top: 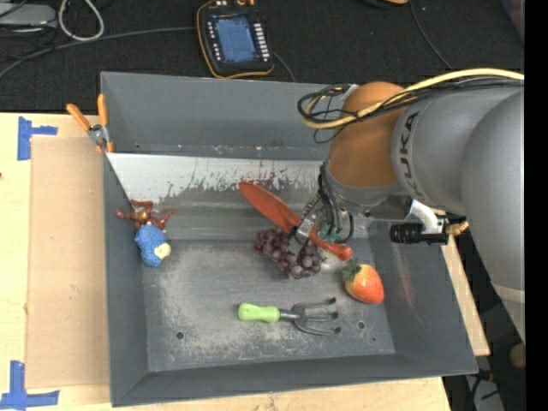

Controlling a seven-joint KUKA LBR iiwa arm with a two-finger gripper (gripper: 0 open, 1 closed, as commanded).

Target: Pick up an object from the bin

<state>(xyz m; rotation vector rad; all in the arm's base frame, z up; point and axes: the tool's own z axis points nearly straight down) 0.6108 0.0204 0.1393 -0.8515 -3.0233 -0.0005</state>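
Grey bin, KUKA arm, gripper over purple grapes

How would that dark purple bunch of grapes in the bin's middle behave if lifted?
The bunch of grapes is a cluster of small beads, so it probably sags rather than stays rigid. Its lumpy shape should stop it rolling. It looks like a toy, so likely light.

Grey metal bin holding a blue and brown toy figure lying by its left wall, long red-orange pepper-like piece and dark purple grape bunch sitting mid-floor, red strawberry lying rightward, green-handled grey hand rake lying in front.
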